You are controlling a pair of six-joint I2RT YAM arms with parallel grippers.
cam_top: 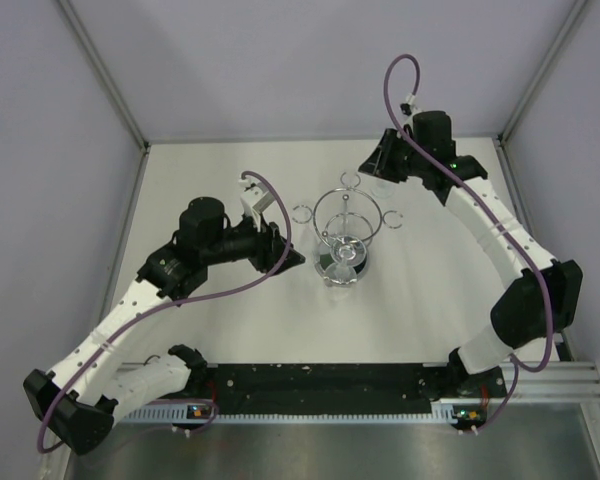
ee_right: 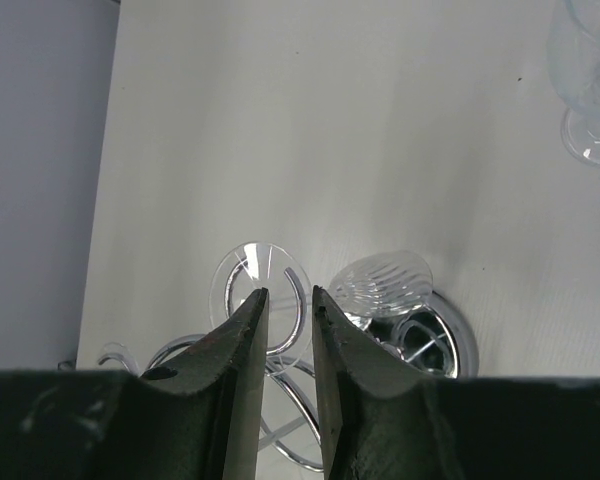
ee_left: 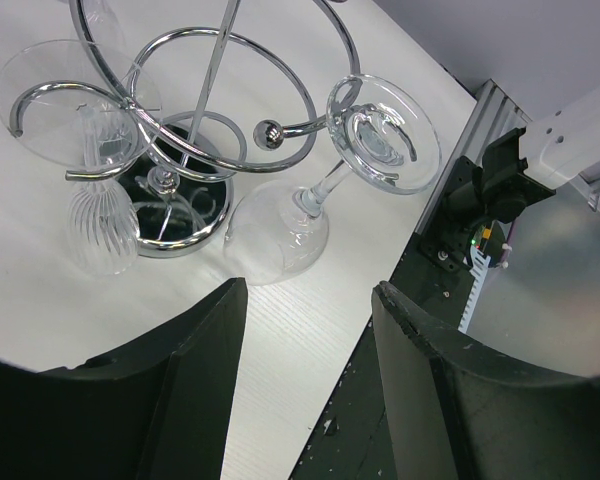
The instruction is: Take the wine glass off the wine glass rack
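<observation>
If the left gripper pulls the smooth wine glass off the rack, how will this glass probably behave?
Probably fragile: the smooth wine glass is thin, with a slim stem. Likely slippery, as its surface is glossy. It may swing or snag, because its foot hangs in a ring loop of the wine glass rack.

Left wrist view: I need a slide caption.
Open left gripper faces the wine glass rack; ribbed glass and smooth glass hang inverted.

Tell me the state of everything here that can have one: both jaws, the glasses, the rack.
wine glass rack: upright on the table.
ribbed wine glass: hanging upside down on the rack.
smooth wine glass: hanging bowl-down, tilted, on the rack.
left gripper: jaws partly open, empty.
right gripper: jaws narrowly apart, empty.
</observation>
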